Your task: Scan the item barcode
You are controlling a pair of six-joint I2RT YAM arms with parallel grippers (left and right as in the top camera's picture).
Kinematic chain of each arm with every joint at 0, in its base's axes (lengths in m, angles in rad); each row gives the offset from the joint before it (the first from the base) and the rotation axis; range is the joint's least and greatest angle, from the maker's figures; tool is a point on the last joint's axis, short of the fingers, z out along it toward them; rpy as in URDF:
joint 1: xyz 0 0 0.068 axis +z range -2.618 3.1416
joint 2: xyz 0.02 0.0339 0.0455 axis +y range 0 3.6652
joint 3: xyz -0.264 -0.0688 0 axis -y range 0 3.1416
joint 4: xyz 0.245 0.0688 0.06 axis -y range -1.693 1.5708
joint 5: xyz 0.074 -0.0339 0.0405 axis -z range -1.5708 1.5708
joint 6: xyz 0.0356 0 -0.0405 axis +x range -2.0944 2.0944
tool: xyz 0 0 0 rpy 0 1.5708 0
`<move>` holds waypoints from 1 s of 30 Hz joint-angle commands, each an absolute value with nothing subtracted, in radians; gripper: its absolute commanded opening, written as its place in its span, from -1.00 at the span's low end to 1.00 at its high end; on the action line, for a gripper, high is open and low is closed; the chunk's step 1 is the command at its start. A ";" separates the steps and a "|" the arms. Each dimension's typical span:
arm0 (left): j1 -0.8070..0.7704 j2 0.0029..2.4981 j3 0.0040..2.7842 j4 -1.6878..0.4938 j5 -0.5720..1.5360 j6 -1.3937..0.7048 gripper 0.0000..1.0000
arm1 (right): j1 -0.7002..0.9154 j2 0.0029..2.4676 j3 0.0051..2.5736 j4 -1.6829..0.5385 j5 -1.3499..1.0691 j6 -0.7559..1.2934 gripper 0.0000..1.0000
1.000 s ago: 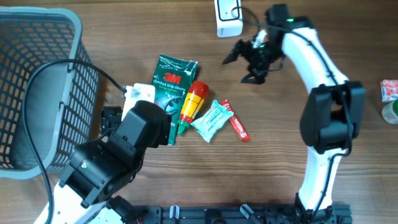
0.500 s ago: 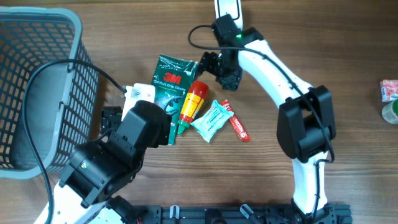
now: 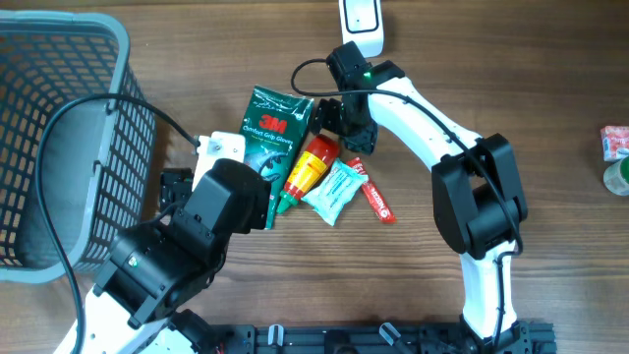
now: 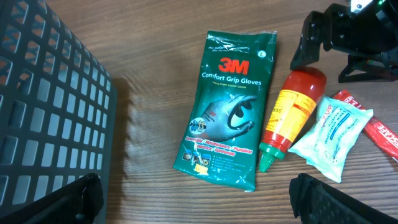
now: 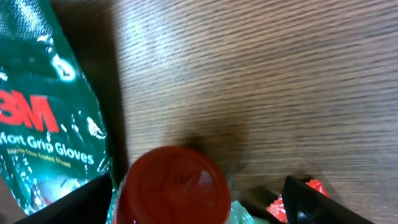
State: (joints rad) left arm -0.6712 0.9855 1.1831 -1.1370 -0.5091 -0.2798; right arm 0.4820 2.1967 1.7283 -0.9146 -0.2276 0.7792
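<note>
Well, the right end effector (image 3: 339,126) stood wide open, low over the red end of the red-and-yellow bottle (image 3: 307,162), w/ one finger on each side of it. It had no grip on the bottle, and I could not tell if a finger touched it. The bottle lay tilted on the bench (image 3: 570,79), approx. in the middle, its green tip toward the left arm. It was just beside the green 3M glove pack (image 3: 275,123) on one side and touched a pale blue sachet (image 3: 334,189) on the other. A red packet (image 3: 376,203) lay beside the sachet. The white scanner (image 3: 361,22) was at the far edge, apart from the items. The left end effector (image 4: 196,186) was fully open w/ nothing in it, near the gray basket (image 3: 59,108).
</note>
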 commanded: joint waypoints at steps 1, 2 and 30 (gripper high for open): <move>-0.669 0.985 1.187 -1.135 -0.505 -0.297 1.00 | 0.479 2.171 1.726 -0.894 -0.264 0.723 0.76; -0.669 0.985 1.187 -1.135 -0.505 -0.297 1.00 | 0.479 2.171 1.726 -0.888 -0.282 0.719 0.76; -0.669 0.985 1.187 -1.135 -0.505 -0.297 1.00 | 0.533 2.270 1.694 -0.855 -0.307 0.794 0.68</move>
